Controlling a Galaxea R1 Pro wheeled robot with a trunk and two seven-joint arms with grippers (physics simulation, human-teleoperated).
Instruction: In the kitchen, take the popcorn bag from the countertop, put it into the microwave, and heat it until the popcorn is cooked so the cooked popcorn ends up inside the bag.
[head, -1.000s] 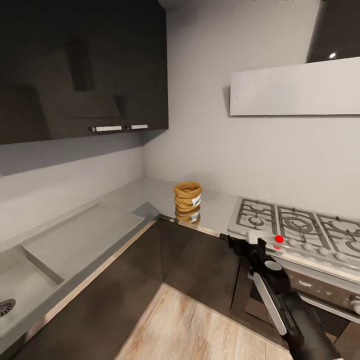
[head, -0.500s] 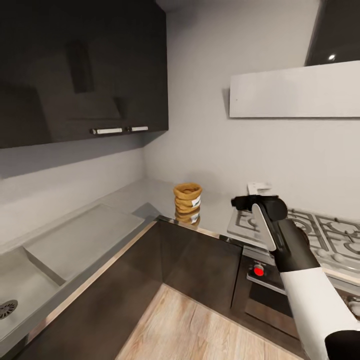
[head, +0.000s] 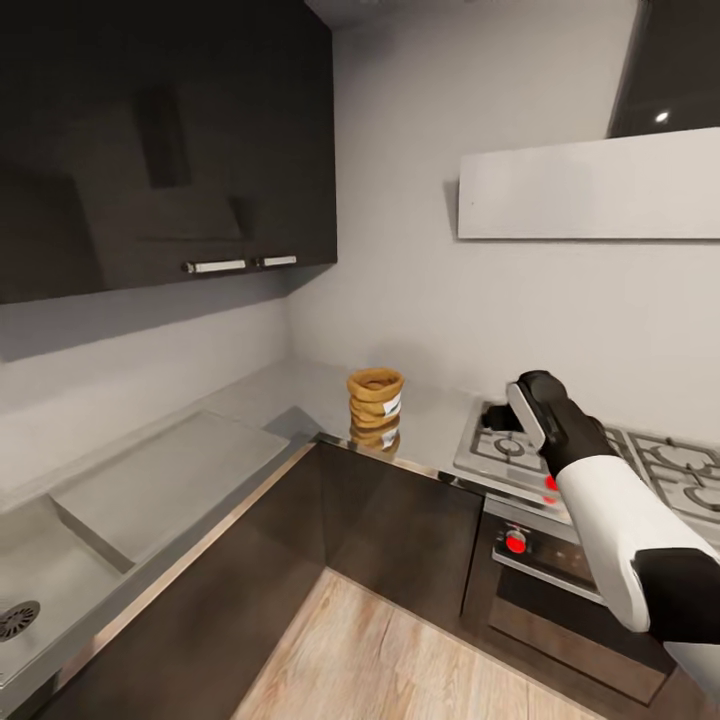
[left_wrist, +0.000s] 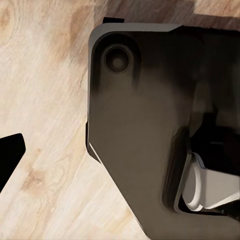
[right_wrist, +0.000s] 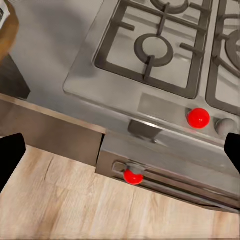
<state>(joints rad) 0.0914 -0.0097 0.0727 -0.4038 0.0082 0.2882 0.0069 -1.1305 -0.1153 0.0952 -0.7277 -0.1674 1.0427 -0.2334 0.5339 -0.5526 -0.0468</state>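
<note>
While our right gripper (head: 505, 415) hangs above the hob (head: 590, 455) with its fingers spread wide and empty, we judge the reach is just beginning. Beyond it, beside the hob, the popcorn bag (head: 375, 404) stands upright on the countertop (head: 300, 385); next we swing across and close around its creased sides.

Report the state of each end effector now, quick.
Left end effector: open, holding nothing.
Right end effector: open, holding nothing, above the gas hob.
</note>
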